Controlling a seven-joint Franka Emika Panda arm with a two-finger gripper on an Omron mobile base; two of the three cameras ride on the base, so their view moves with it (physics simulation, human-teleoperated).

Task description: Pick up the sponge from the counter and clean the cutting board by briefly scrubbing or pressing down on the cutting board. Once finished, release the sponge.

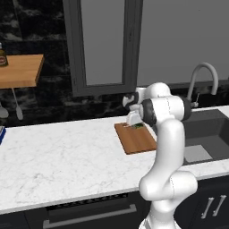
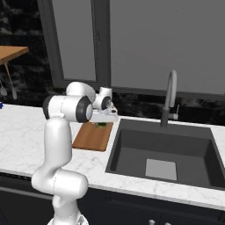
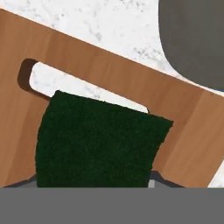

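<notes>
Left base view: the white arm rises from the lower right, and its gripper (image 1: 134, 124) sits just right of centre, pointing down at the far end of the cutting board (image 1: 136, 140). That reddish-brown board lies flat on the white marble counter (image 1: 58, 161), right of centre, close beside the dark sink (image 1: 205, 134). A sliver of dark green, the sponge (image 1: 139, 126), shows under the hand at the board's far edge. A wooden wall shelf (image 1: 20, 69) hangs at the upper left.

Right base view: the arm climbs from the lower left; the gripper (image 2: 103, 121) hangs left of centre over the board's (image 2: 92, 137) far end, with the green sponge (image 2: 102, 125) peeking out beneath it. The sink (image 2: 165, 154) spreads across the right half, its faucet (image 2: 169, 99) behind it.

Hand view: the sponge's (image 3: 98, 144) dark green face covers the lower middle, overlapping the board's (image 3: 109, 65) slot handle, through which marble shows. The fingers are mostly hidden behind it, but the pincer seems to be pinching the sponge, held against or just above the board.
</notes>
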